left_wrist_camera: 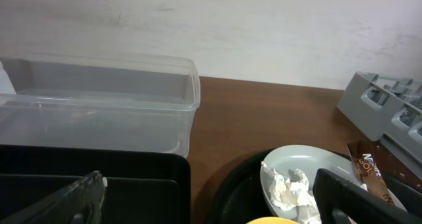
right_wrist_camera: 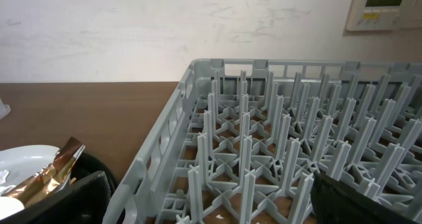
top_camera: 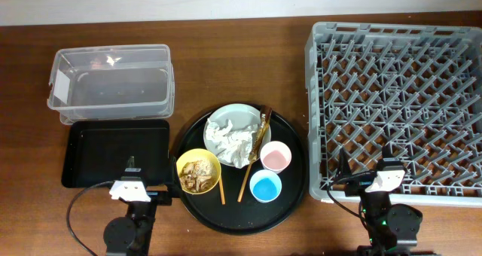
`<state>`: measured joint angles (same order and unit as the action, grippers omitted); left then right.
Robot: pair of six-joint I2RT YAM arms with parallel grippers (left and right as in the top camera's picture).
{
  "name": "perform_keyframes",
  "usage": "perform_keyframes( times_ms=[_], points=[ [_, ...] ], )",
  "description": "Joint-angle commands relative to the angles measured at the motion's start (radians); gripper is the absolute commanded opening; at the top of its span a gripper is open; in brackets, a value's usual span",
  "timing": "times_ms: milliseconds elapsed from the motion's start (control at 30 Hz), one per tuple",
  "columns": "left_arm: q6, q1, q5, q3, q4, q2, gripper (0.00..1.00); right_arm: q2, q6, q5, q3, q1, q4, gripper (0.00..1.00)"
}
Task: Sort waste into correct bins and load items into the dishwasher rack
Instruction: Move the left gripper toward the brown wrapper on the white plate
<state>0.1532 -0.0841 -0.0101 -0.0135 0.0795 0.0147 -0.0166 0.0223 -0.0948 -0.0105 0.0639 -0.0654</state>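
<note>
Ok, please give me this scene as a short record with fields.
rack: dishwasher rack, empty
bins: clear tub and flat black tray, both empty
plate: holds tissues and wrapper
yellow bowl: holds food scraps
cups: pink cup and blue cup, upright on round tray
end effectors: left end effector and right end effector, both open

Wooden table (top_camera: 241, 68): tub (top_camera: 113, 86), trays (top_camera: 113, 154), rack (top_camera: 399, 98)

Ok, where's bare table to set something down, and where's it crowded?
Bare table lies between the clear tub and the dishwasher rack, behind the round tray. The round tray is crowded: plate, bowl, pink cup, blue cup, chopsticks.
</note>
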Motion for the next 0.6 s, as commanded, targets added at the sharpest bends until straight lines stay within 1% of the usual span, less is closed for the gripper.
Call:
perform_keyframes(
  times_ms=[0, 67, 167, 200, 267, 300, 367, 433, 500, 567],
  points=[
    [-0.012, 0.000, 0.007, 0.005, 0.004, -0.010, 0.99, 0.004, 0.000, 0.002, 0.005, -0.005, -0.006, 0.98],
    [-0.012, 0.000, 0.007, 0.005, 0.004, -0.009, 0.99, 0.004, 0.005, 0.000, 0.005, -0.005, -0.006, 0.98],
    [-0.012, 0.000, 0.005, 0.003, 0.005, -0.008, 0.99, 0.004, 0.065, -0.006, 0.005, -0.005, -0.006, 0.98],
    [-0.011, 0.000, -0.016, 0.001, 0.008, -0.005, 0.99, 0.003, 0.064, -0.043, -0.002, -0.005, -0.010, 0.98],
    [-0.011, 0.000, -0.050, -0.023, 0.037, 0.018, 0.99, 0.003, 0.066, -0.102, -0.045, -0.005, -0.063, 0.98],
    [-0.011, 0.000, -0.050, -0.060, 0.079, 0.048, 0.99, 0.003, 0.072, -0.101, -0.093, -0.005, -0.147, 0.98],
    [-0.011, 0.000, -0.050, -0.165, 0.155, 0.149, 0.99, 0.003, 0.073, -0.100, -0.181, -0.005, -0.286, 0.98],
    [-0.011, 0.000, -0.058, -0.267, 0.224, 0.256, 1.00, -0.006, 0.073, -0.100, -0.257, -0.005, -0.375, 0.98],
    [-0.012, 0.000, -0.090, -0.437, 0.328, 0.436, 0.99, -0.069, 0.073, -0.101, -0.373, -0.005, -0.509, 0.98],
    [-0.012, 0.000, -0.113, -0.556, 0.391, 0.561, 0.99, -0.138, 0.111, -0.101, -0.443, -0.005, -0.582, 0.98]
  ],
)
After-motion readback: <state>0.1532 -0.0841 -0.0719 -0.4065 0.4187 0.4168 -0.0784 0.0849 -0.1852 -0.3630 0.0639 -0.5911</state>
